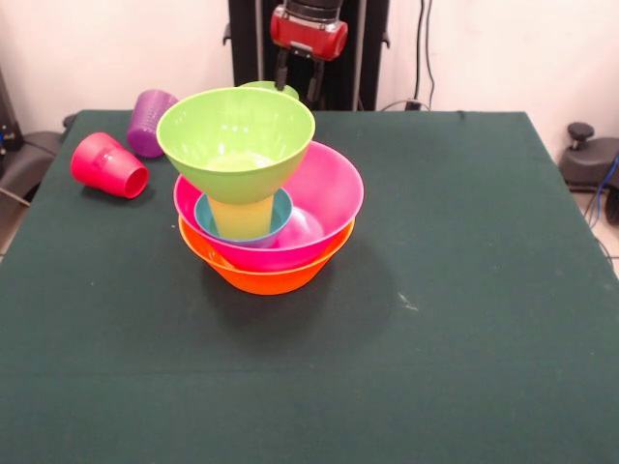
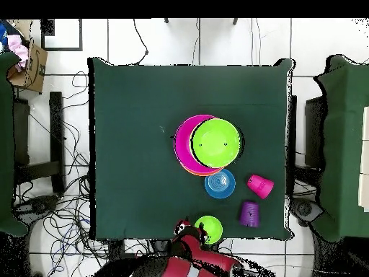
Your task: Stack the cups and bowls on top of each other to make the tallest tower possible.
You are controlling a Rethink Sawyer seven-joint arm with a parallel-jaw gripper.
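Note:
The tower (image 1: 263,193) stands mid-table: an orange bowl (image 1: 261,278) at the bottom, a pink bowl (image 1: 329,193) in it, a blue bowl (image 1: 280,208) inside that, a yellow cup (image 1: 242,215) in the blue bowl, and a medium green bowl (image 1: 237,135) on top. The overhead view shows the tower (image 2: 205,144) too. A small green bowl (image 1: 276,89) (image 2: 209,229) sits at the table's edge by the robot. My gripper (image 1: 299,82) (image 2: 189,229) hangs right at it, fingers apart. A red cup (image 1: 108,165) lies on its side. A purple cup (image 1: 150,121) lies behind it.
In the overhead view a blue bowl (image 2: 220,183) sits on the green table (image 2: 130,144) beside the tower, on the robot's side; the front view hides that spot. The red cup (image 2: 260,186) and purple cup (image 2: 249,213) lie near it. Cables lie on the floor (image 2: 65,216).

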